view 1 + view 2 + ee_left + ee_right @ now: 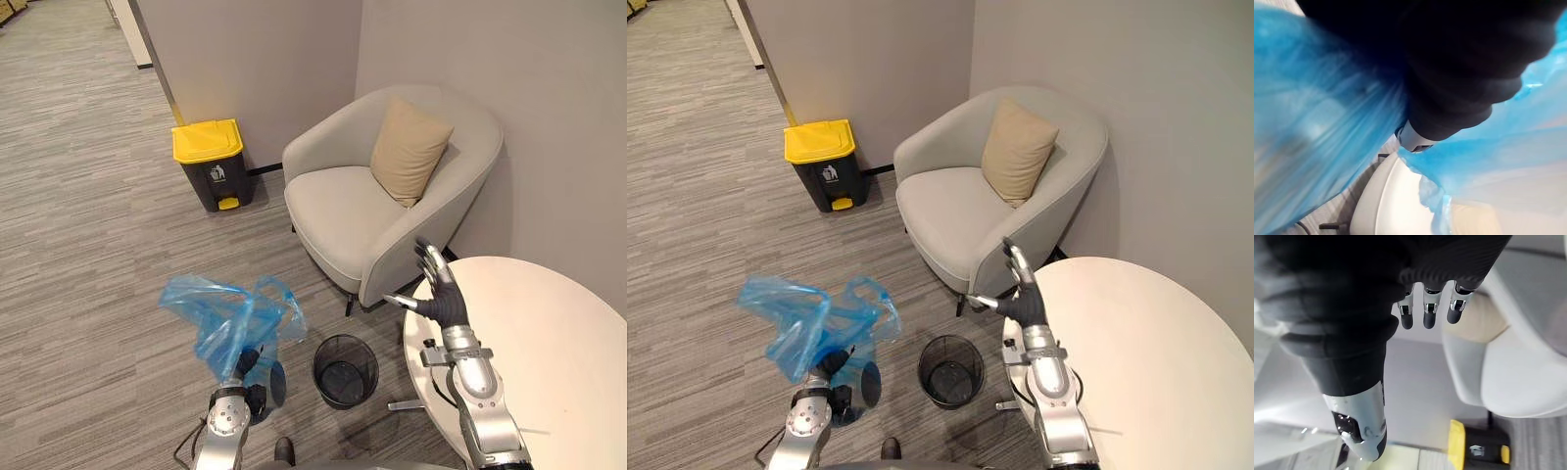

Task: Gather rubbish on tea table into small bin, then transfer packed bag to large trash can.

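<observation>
Currently, largest first. Grey armchair (343,211) stands in the corner, and the round white tea table (549,343) sits just beside it. The yellow-lidded trash can (217,176) stands against the wall with its lid down, well apart from us across the carpet.

The blue rubbish bag (225,318) is out of the small mesh bin (343,397) and held up above the floor, billowing loosely. Our left hand (253,377) is clamped on the bag's lower gathered part. Our right hand (441,299) hovers over the table edge, fingers spread, holding nothing.

Risks, as we judge them:
- The grip is on slack film, so the bag may slip or spill during the carry.
- The closed lid may block the drop.
- The loose bag may snag the bin's rim.
</observation>
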You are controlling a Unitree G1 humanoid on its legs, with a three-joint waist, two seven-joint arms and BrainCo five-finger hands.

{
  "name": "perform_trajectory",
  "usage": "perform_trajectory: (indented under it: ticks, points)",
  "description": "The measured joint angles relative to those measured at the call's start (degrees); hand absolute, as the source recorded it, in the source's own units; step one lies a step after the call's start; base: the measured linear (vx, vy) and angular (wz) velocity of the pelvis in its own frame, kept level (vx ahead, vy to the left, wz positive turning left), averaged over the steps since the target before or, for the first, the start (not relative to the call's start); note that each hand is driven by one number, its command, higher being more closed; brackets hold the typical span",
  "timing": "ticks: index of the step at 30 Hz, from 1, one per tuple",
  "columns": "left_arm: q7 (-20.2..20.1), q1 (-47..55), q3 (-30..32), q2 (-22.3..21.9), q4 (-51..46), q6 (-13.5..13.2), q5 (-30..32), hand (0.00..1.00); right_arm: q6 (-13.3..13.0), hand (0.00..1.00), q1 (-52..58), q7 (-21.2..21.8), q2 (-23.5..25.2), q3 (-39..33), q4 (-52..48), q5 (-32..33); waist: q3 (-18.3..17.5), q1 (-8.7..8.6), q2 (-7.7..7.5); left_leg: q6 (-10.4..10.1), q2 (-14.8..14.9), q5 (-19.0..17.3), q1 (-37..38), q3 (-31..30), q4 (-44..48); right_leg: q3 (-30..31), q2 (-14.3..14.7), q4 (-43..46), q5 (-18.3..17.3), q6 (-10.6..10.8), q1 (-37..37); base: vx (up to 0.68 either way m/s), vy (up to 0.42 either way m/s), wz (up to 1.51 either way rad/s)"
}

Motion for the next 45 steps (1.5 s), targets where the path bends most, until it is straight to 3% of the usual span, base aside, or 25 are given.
perform_trajectory:
  ticks: [3,15,36,41,45]
  points:
    - [-1.5,0.1,0.5,0.1,3.1,0.1,-0.1,1.0,1.3,0.0,0.6,0.0,1.2,-1.8,5.0,0.3,0.6,-0.03,0.69,0.0,0.0,-0.1,0.1,0.0,0.0,0.0,0.0,-0.1,0.0,0.0,0.1,0.0,0.0,0.0]
    - [-4.0,1.9,2.2,0.3,11.6,0.8,-0.9,1.0,4.6,0.0,1.4,-0.1,2.4,-5.4,23.4,-0.7,1.5,0.01,0.78,-0.3,0.0,-0.4,0.4,0.0,0.0,0.0,0.0,-0.2,0.0,0.0,0.6,0.0,0.0,0.0]
    - [-5.2,2.0,2.3,0.5,18.0,0.8,-1.3,1.0,4.8,0.0,1.2,0.1,2.8,-3.2,29.0,-1.3,2.1,0.14,0.47,-0.2,0.0,-0.5,0.7,0.9,0.0,0.9,-0.1,0.1,-0.1,0.1,0.1,0.0,0.0,-0.02]
    - [-5.1,1.7,2.7,0.7,17.6,0.8,-1.8,1.0,5.0,0.0,-2.7,-0.1,1.7,-0.8,29.1,-3.0,3.9,0.64,0.34,-0.1,0.2,-0.5,-1.1,4.5,0.6,4.8,-0.3,5.4,-0.6,0.3,-5.6,-0.03,0.021,-0.37]
    - [-4.9,-1.2,2.8,2.1,15.3,0.8,-3.6,1.0,5.0,0.0,-4.4,-0.5,1.1,0.0,27.9,-3.0,7.2,0.43,-1.72,1.3,-1.1,-4.7,-6.0,3.6,10.0,5.0,-3.7,16.0,-5.2,1.4,-10.6,-0.07,0.025,0.13]
